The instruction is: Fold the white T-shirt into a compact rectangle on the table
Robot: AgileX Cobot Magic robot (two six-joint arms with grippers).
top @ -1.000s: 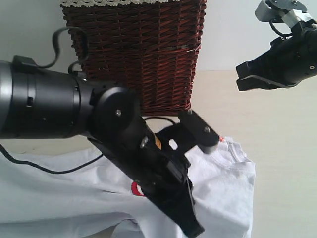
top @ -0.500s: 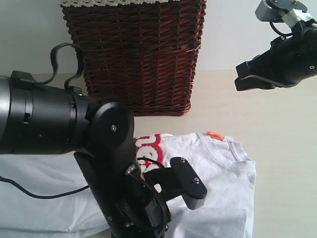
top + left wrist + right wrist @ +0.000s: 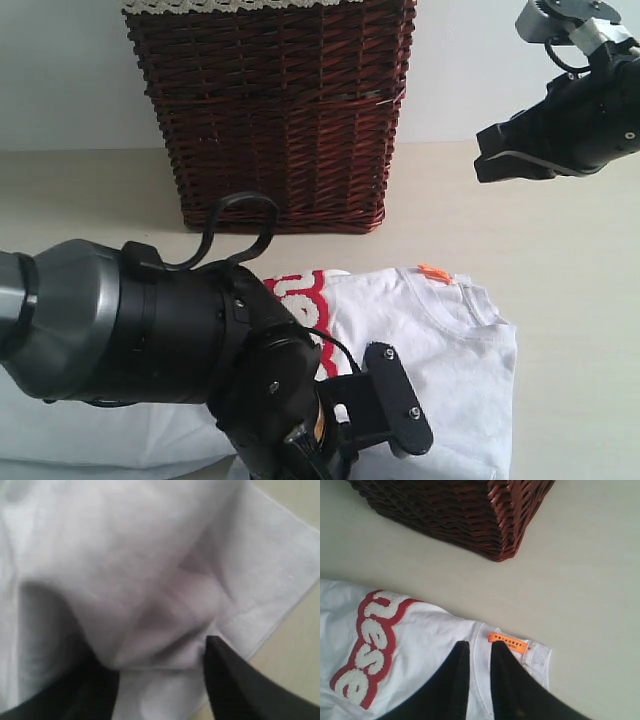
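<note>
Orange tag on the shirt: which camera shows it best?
The right wrist view. There the tag is close and sharp on the shirt, with dark print visible though unreadable. The exterior view shows it only as a small orange fleck. The left wrist view shows just blurred white cloth, no tag.

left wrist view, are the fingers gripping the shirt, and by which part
Nothing seems held: the left gripper has its fingers apart, loose white T-shirt cloth bunched between them.

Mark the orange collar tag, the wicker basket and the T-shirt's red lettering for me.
orange collar tag (image 3: 507,642), right wrist view, middle of the tag.
wicker basket (image 3: 280,110), exterior view, front woven wall.
red lettering (image 3: 376,641), right wrist view, middle of the word.
</note>
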